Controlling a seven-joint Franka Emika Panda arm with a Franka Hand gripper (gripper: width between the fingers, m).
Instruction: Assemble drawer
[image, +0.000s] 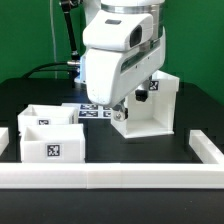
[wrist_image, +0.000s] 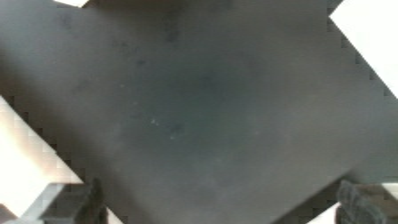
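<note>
The white housing (image: 155, 105) stands on the black table at the exterior view's right, its open side facing forward. Two white open-top trays sit at the left, one in front (image: 50, 146) and one behind (image: 58, 117), each with a square tag. My gripper (image: 126, 106) hangs tilted at the housing's left front edge. In the wrist view the gripper (wrist_image: 214, 208) is open, with one dark fingertip (wrist_image: 64, 205) in each lower corner. A dark surface fills the gap between them, with white edges at the corners. I cannot tell whether a finger touches the housing.
The marker board (image: 93, 111) lies flat between the trays and the housing. A long white border rail (image: 110, 178) runs along the table's front and turns back at the right (image: 205, 146). Black cables hang at the back left.
</note>
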